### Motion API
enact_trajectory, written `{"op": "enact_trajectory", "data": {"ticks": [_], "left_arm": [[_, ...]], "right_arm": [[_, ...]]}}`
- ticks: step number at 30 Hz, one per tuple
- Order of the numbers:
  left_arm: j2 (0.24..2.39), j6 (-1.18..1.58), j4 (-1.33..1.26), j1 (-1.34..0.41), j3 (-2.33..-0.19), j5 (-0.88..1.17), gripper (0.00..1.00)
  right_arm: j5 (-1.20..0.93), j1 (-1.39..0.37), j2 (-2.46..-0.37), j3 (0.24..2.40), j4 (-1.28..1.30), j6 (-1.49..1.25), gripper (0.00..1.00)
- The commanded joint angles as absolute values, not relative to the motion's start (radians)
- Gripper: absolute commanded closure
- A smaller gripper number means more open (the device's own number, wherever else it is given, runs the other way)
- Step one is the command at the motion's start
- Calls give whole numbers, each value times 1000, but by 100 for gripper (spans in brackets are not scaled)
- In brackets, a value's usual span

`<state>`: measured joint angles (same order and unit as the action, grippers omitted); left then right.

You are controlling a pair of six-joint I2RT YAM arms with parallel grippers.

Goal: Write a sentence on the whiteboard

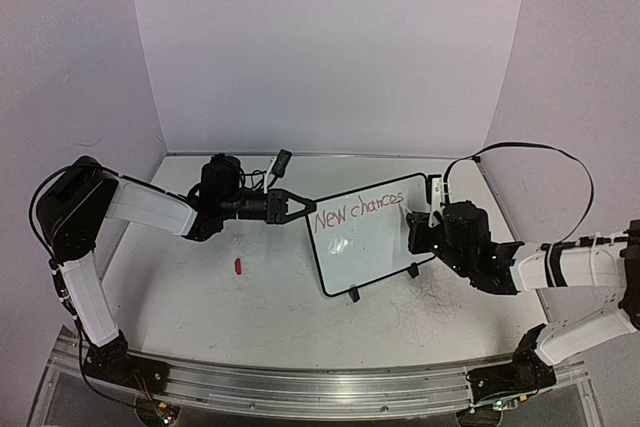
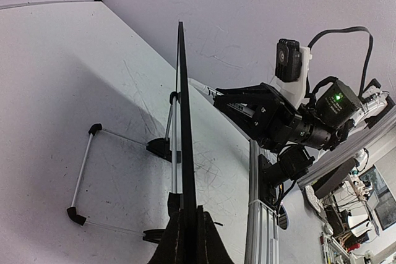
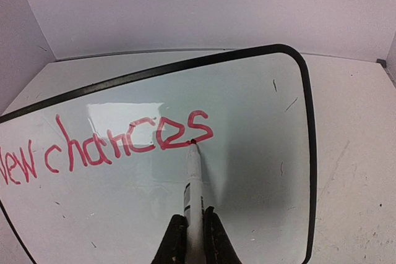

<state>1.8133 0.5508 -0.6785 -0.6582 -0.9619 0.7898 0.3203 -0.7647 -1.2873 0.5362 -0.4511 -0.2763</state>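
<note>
Red lettering (image 3: 111, 143) "New chances" on whiteboard (image 1: 375, 247). Left gripper (image 1: 303, 205) clenched on board edge; right gripper (image 3: 195, 236) grasping marker (image 3: 193, 177), tip on final "s".

One whiteboard (image 1: 375, 247), one marker (image 3: 193, 180) and one small red object (image 1: 239, 266) were counted; two black feet (image 1: 352, 294) and two red words (image 3: 124, 143) were noted.
</note>
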Motion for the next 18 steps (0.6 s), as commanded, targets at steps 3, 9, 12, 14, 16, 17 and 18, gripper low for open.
{"op": "enact_trajectory", "data": {"ticks": [3,9,12,14,16,17,18], "left_arm": [[1798,549,-627,-672,-987,837,100],[1806,551,-627,-672,-990,837,100],[1807,549,-627,-672,-989,836,100],[1808,548,-627,-672,-989,836,100],[1808,549,-627,-672,-989,835,100],[1809,549,-627,-672,-990,836,100],[1809,549,-627,-672,-991,836,100]], "right_arm": [[342,-770,-1289,558,-437,-276,100],[347,-770,-1259,567,-437,-267,100],[343,-770,-1238,566,-437,-275,100],[338,-770,-1213,556,-433,-276,100],[340,-770,-1182,550,-427,-270,100],[345,-770,-1167,547,-421,-267,100],[350,-770,-1157,544,-415,-264,100]]}}
